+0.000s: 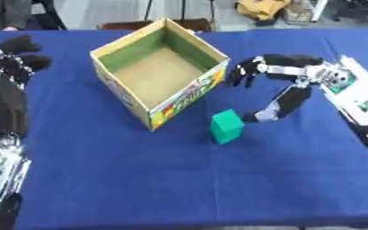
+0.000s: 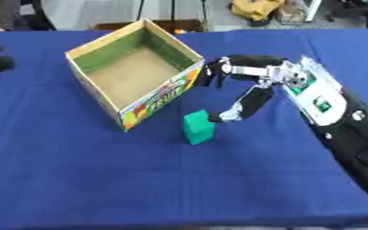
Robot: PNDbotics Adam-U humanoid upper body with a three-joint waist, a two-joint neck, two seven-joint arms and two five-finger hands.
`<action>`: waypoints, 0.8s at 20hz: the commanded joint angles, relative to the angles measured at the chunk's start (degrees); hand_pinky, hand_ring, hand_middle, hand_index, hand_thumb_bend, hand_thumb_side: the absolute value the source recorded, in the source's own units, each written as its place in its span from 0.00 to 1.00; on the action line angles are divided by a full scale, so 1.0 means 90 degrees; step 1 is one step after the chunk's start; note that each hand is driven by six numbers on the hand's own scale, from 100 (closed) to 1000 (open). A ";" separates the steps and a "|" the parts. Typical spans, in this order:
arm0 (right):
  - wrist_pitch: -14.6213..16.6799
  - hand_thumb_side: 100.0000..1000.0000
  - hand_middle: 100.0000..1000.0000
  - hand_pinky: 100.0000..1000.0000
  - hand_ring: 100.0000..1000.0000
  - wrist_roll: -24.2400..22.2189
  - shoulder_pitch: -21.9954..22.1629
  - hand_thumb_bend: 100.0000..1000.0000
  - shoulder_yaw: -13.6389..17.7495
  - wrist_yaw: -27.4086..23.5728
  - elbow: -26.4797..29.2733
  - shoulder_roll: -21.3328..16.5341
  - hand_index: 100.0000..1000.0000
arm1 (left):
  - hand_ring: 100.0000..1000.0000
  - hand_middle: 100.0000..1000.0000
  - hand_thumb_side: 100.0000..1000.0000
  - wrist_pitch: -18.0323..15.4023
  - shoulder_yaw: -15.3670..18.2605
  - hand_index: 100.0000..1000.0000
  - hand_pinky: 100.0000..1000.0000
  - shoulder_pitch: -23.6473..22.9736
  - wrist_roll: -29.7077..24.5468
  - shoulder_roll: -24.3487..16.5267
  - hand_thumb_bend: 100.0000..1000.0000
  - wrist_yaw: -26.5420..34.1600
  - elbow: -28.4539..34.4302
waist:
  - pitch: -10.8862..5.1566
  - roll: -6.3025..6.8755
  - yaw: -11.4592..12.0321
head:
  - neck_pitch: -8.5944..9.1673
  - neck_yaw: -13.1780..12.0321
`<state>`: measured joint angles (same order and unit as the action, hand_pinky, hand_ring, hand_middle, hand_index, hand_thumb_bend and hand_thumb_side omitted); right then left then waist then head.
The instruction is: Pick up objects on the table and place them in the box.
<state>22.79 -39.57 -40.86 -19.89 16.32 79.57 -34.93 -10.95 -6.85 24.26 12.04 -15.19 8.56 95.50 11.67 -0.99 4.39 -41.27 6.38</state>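
I count one green block (image 1: 227,126) standing on my desk (image 1: 179,179), which wears one blue cloth. There is one open cardboard box (image 1: 157,72), and I see nothing lying inside it. Two robot hands of mine are in view: my left robot hand (image 1: 10,67) at the left edge, and my right robot hand (image 2: 246,85) reaching in from the right beside the block.

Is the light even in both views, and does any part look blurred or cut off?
Left eye view: even light, soft all over, faint shadow beside the block; left hand blurred at the edge. Right eye view: print on the box smeared; right hand whole, left mostly cropped.
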 commanded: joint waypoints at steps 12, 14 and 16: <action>0.0136 0.32 0.78 0.64 0.76 -0.0182 -0.0129 0.32 -0.0002 0.0413 -0.0605 0.0337 0.84 | 0.57 0.58 1.00 -0.0020 0.0013 0.72 0.67 0.0101 -0.0032 -0.0040 0.55 0.0032 0.0086 | -0.0086 0.0029 0.0054 | 0.0055 0.0051; 0.0149 0.31 0.78 0.63 0.76 -0.0151 -0.0135 0.31 0.0034 0.0481 -0.0726 0.0384 0.84 | 0.57 0.58 1.00 -0.0017 0.0011 0.72 0.67 0.0106 -0.0033 -0.0036 0.55 0.0034 0.0087 | -0.0079 0.0035 0.0071 | 0.0064 0.0058; 0.0167 0.33 0.78 0.63 0.76 -0.0130 -0.0137 0.32 0.0058 0.0547 -0.0841 0.0421 0.84 | 0.57 0.58 1.00 -0.0015 0.0009 0.72 0.67 0.0108 -0.0034 -0.0033 0.55 0.0036 0.0088 | -0.0072 0.0038 0.0085 | 0.0071 0.0060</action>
<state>23.71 -40.58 -40.87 -20.22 20.39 72.20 -30.56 -11.05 -6.86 24.29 11.88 -15.14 8.64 95.42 11.82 -0.78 5.10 -41.18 6.72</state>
